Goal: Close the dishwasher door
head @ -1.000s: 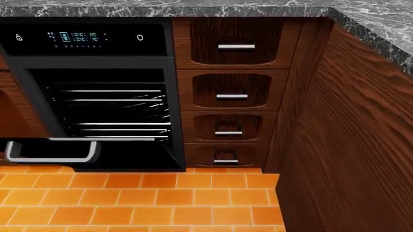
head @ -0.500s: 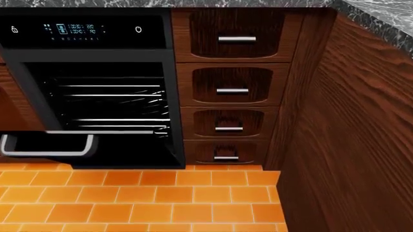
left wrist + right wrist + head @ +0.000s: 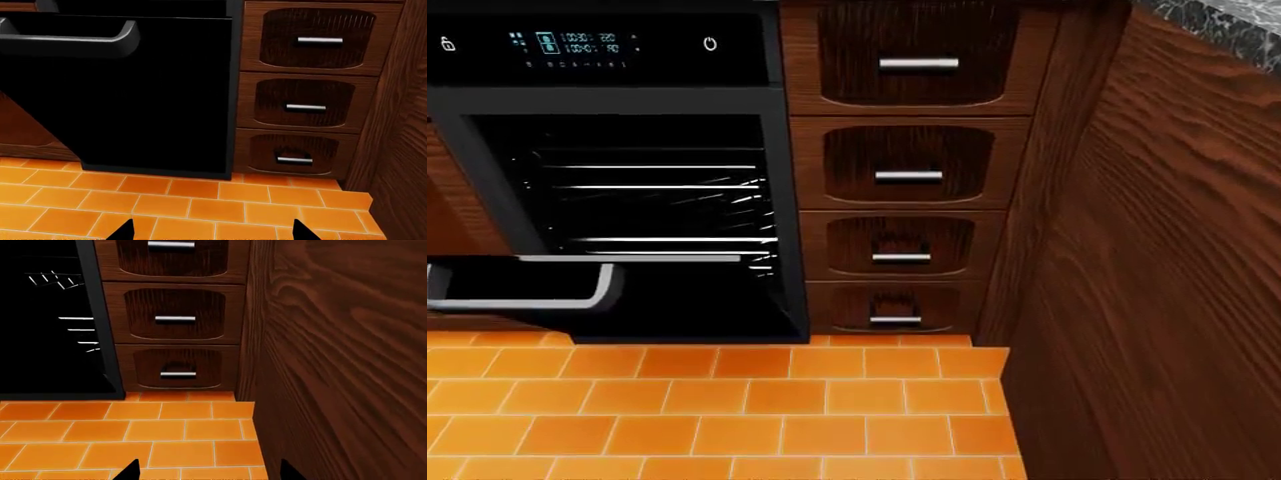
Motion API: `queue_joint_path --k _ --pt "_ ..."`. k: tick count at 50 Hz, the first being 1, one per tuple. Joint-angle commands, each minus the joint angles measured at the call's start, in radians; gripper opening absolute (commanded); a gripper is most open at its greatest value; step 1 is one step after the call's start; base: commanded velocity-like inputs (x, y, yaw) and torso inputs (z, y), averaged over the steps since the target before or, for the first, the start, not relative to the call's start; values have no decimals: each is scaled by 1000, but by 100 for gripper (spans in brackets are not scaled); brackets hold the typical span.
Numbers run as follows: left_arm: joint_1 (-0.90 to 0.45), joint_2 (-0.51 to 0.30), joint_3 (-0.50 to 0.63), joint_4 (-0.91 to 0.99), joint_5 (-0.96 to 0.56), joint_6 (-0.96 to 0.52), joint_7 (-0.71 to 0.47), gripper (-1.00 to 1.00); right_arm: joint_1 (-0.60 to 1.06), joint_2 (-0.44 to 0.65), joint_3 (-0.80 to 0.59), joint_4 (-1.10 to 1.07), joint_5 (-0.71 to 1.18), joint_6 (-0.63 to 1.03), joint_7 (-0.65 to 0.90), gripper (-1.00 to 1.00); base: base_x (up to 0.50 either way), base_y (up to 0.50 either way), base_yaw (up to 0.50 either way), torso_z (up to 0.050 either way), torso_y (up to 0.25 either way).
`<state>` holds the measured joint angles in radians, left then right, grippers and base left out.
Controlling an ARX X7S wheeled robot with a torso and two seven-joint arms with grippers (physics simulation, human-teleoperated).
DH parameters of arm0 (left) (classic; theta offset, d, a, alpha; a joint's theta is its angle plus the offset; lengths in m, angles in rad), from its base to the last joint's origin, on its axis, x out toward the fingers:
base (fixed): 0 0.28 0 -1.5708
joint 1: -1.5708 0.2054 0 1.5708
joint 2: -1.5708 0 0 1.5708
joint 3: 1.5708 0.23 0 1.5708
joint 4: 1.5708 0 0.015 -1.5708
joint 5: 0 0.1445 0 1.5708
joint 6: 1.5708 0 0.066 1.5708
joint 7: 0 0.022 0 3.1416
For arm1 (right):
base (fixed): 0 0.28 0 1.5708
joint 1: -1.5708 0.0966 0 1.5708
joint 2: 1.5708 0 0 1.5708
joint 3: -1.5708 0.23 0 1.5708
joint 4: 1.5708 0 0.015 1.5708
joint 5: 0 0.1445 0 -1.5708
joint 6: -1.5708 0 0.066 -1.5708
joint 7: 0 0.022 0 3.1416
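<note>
Both grippers show only as pairs of dark fingertips at the edge of their wrist views: the left gripper (image 3: 210, 231) and the right gripper (image 3: 208, 470) each have their tips spread well apart, holding nothing, above the orange tiled floor (image 3: 761, 420). Neither touches anything.

Ahead of the left gripper, the dishwasher door (image 3: 133, 95) hangs open, its glossy black panel tilted outward from the dishwasher (image 3: 614, 130). Its bar handle (image 3: 73, 40) runs sideways along the door's free upper edge, so the door's long axis lies parallel to the cabinet front. In the head view, silver wire racks (image 3: 654, 200) show inside, under a blue-lit control strip (image 3: 574, 45). Brown wooden drawers (image 3: 908, 170) stand just beside the dishwasher, toward the robot's right.
</note>
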<state>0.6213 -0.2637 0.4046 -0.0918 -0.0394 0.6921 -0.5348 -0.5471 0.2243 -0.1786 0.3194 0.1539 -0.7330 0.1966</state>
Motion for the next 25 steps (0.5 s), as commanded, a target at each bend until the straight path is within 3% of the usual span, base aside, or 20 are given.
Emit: queue_joint_path --k 1,25 --pt "-3 -5 7 5 -3 -4 -5 100 1 4 -5 -3 0 3 5 100 0 0 0 -34 0" --pt "-9 -12 21 -8 -7 5 -16 100 6 10 -14 0 3 4 13 100 0 0 0 -34 0"
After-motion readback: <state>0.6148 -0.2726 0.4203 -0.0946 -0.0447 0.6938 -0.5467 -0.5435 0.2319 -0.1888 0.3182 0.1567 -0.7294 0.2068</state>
